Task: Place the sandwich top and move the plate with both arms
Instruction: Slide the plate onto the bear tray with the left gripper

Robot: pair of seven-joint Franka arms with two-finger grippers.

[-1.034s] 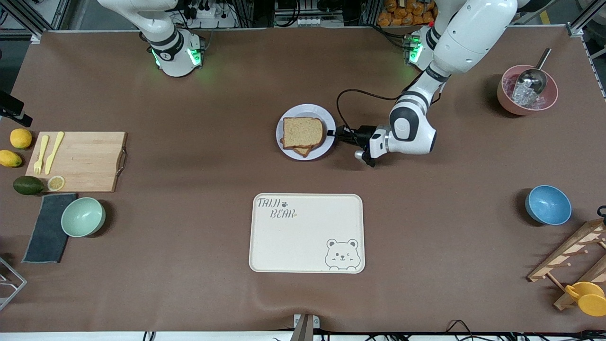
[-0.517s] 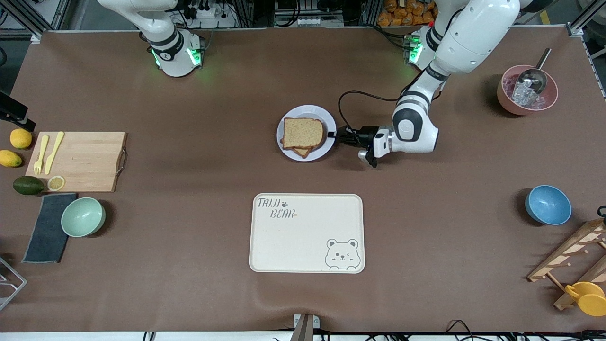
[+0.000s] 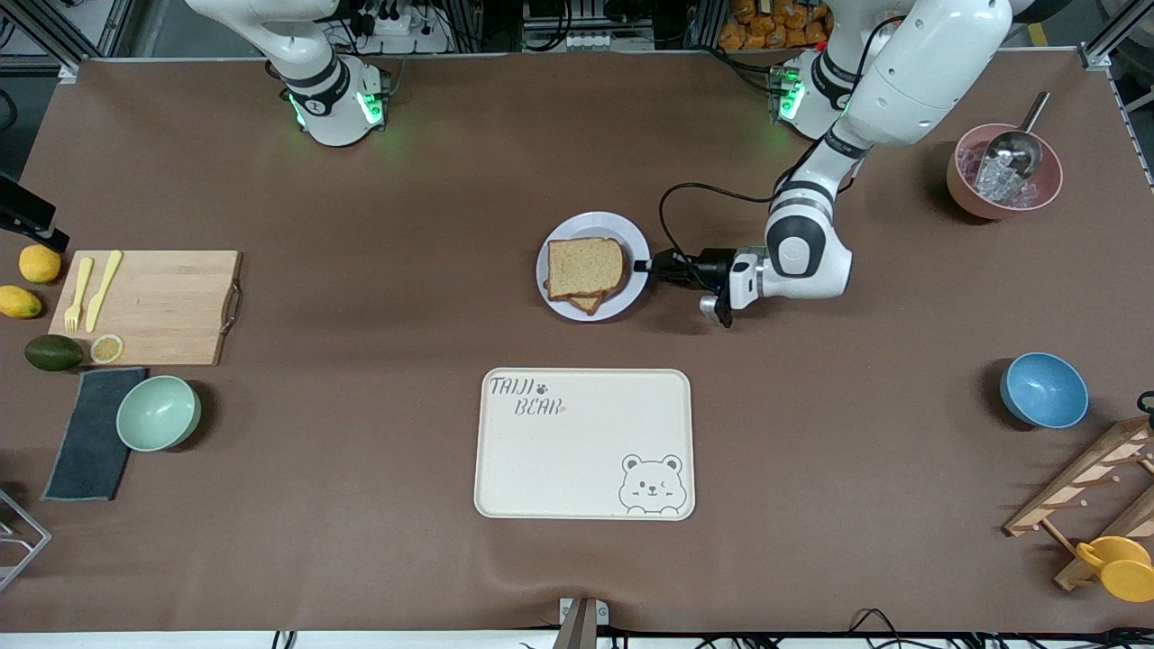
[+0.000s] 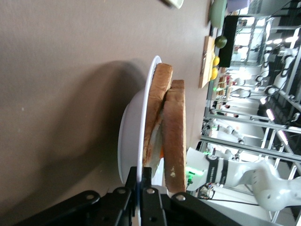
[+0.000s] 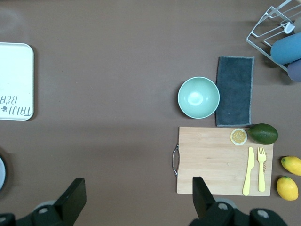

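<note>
The right gripper (image 5: pixel 136 207) hangs with fingers spread wide and nothing between them, over the surface (image 3: pixel 361 469) near the wooden cutting board (image 3: pixel 162 306); this arm waits. The plate (image 3: pixel 561 249), round and pale lavender-white, sits mid-surface, farther from the front camera than the cream tray (image 3: pixel 584 443). The sandwich top (image 3: pixel 585 268), a square speckled brown slice with darker crust, lies on the plate, stacked slightly askew over a lower slice (image 3: pixel 586 304). The left gripper (image 3: pixel 647 266) is pressed together, pinching the plate rim at the edge toward the left arm's end.
</note>
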